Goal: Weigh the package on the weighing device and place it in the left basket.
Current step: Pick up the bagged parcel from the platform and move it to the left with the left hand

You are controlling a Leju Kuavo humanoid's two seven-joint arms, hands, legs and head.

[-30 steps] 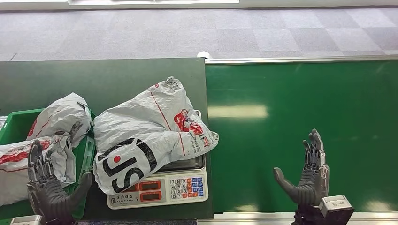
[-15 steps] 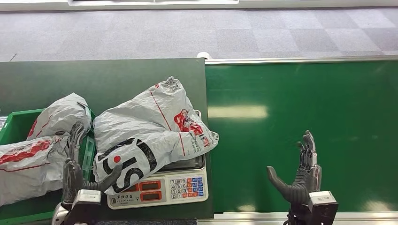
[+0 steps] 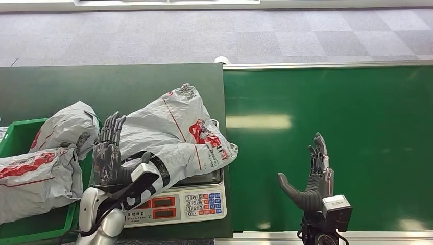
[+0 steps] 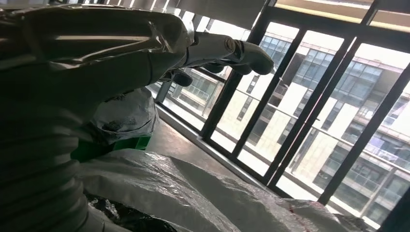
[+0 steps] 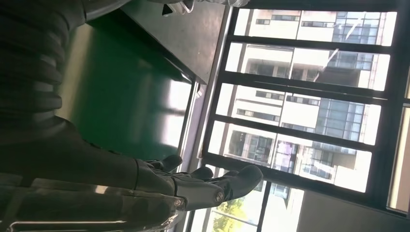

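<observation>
One pkg [image 3: 168, 138] (on scale [image 3: 173, 201]), left hand [image 3: 109, 153] near it

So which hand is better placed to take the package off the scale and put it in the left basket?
The left hand. It is open at the package's left side, between the scale and the green basket. The right hand is open over the green belt, apart from the package.

My left hand [image 3: 108, 158]: dark grey segmented fingers, thick grey thumb, white-and-black block at the wrist, glossy silver forearm with a thin black cable. My right hand [image 3: 314, 179]: same dark grey build, silver boxy camera module on the wrist, black cabling under it. Wrist views show grey ribbed covers, small screws at finger pivots.
</observation>
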